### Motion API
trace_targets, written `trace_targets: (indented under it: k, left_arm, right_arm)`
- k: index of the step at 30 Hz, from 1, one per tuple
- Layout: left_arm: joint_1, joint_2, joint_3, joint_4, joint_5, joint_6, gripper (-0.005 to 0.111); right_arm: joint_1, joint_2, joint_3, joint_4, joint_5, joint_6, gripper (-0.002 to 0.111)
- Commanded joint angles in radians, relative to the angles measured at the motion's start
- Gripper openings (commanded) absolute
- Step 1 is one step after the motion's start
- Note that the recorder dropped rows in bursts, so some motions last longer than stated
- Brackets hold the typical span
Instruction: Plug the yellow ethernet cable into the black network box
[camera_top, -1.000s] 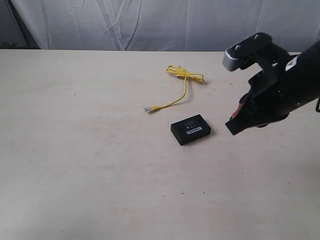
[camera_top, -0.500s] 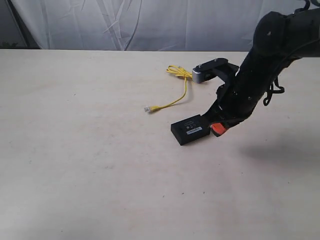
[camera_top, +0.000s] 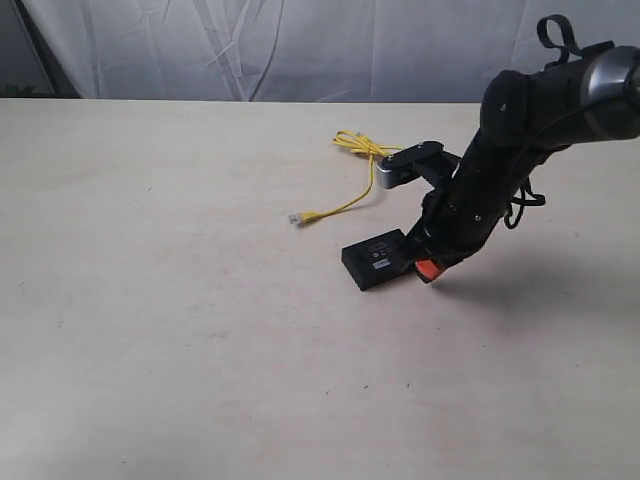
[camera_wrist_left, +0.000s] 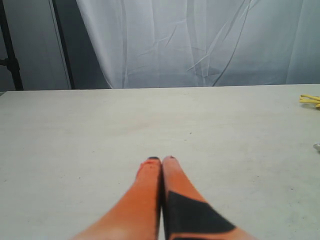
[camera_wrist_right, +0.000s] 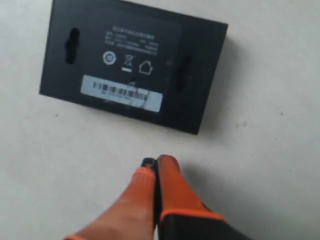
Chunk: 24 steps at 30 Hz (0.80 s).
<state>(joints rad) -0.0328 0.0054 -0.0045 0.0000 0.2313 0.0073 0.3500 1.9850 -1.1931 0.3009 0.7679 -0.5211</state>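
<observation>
Your left tool (camera_wrist_left: 161, 161) does not show in the exterior view. Its own wrist camera shows the two orange fingers pressed together with nothing between them, over the bare pale bench (camera_wrist_left: 90, 130). A bit of the yellow ethernet cable (camera_wrist_left: 310, 99) lies far off at the frame's edge.

In the exterior view, the left half of the frame is plain bench (camera_top: 150, 300) under a white curtain (camera_top: 300, 50). Just left of centre lies the cable's clear plug (camera_top: 296, 217). From it the yellow ethernet cable (camera_top: 371, 172) runs up and to the right to a small bundle of loops above centre.

Below the cable and clear of it, slightly right of centre, the black network box (camera_top: 375, 258) lies flat on the bench with its white label facing up.

At the box's right end your right tool (camera_top: 428, 268) points down at the bench, with its black arm (camera_top: 520, 130) rising to the upper right. This tool is closed too and holds nothing. Its wrist camera shows the fingertips (camera_wrist_right: 167, 165) together, just beside the long edge of the box (camera_wrist_right: 132, 65), with a thin strip of bench between them.
</observation>
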Motion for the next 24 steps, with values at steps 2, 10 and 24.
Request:
trace_targets:
  k: [2,10,24]
  left_arm:
    - [0.004,-0.005,0.005,-0.006,-0.007,-0.001,0.000]
    - [0.004,-0.005,0.005,-0.006,-0.007,-0.001,0.000]
    - [0.004,-0.005,0.005,-0.006,0.000,-0.001,0.000]
  right_arm:
    - [0.001,0.033,-0.034,0.000,-0.032,0.001,-0.001]
    - [0.001,0.059,-0.050,-0.006,-0.095,0.001,-0.001]
    - [0.001,0.101,-0.050,0.000,-0.274,0.001,-0.001]
